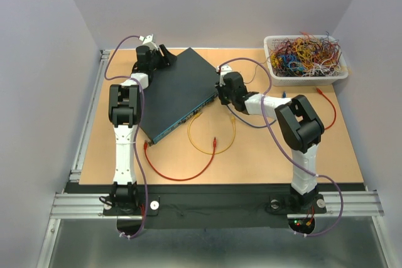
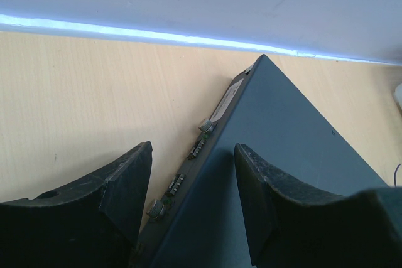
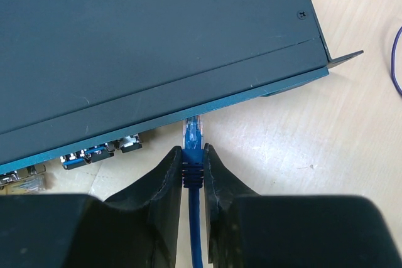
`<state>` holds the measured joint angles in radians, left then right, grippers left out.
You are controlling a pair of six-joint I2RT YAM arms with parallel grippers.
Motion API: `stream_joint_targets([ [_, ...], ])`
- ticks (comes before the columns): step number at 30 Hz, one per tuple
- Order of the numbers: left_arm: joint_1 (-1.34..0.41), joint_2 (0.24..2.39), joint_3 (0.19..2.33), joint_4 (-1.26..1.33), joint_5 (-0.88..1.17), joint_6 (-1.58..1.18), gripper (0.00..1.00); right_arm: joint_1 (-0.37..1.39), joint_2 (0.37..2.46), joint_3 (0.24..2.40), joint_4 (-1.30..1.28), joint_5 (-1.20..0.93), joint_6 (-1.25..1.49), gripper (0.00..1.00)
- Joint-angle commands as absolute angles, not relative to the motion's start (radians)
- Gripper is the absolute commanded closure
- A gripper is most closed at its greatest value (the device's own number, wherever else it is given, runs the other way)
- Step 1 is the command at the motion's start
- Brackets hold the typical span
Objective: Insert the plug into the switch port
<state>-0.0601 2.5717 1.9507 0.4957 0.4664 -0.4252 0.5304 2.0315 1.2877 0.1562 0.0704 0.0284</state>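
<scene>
Right wrist view first: the right hand (image 3: 192, 166) is pinching the blue cable (image 3: 195, 230) at the boot just behind the plug (image 3: 193, 131), with its fingers pressed in tight on both sides. The clear plug points straight at the narrow front face of the dark teal switch (image 3: 157, 42), and its tip sits right at the lip. Most of the plug body is out in the open. The switch port it is aimed at is hidden under the overhang, so I cannot tell whether the tip is inside. Further left along the same face, other ports (image 3: 100, 150) show.

Over to the left wrist view, and it's the opposite side of the box: the left hand (image 2: 193, 155) holds the switch by its edge. One finger is over the bare desk (image 2: 75, 105) and the other over the switch's top, straddling an edge lined with small connectors.

The top external view gives the layout neither wrist does. The switch lies diagonally, with the left hand at its far corner and the right hand at the right end of its front face. A yellow cable (image 1: 212, 145) and a red cable (image 1: 179, 177) loop on the desk in front. A white basket (image 1: 301, 78) of coloured wires sits in the far right corner, well apart
</scene>
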Motion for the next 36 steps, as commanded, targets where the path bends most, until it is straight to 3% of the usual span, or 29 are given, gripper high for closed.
stream_joint_targets([
  [1, -0.138, 2.569, 1.95, 0.368, 0.612, -0.488, 0.36, 0.528, 2.031, 1.35, 0.249, 0.018, 0.049, 1.0],
  [26, -0.138, 2.574, 1.96, 0.362, 0.615, -0.486, 0.36, 0.572, 2.003, 1.373, 0.249, -0.034, 0.067, 1.0],
  [36, -0.138, 2.574, 1.96, 0.362, 0.618, -0.483, 0.36, 0.569, 2.052, 1.388, 0.261, 0.038, 0.011, 0.99],
])
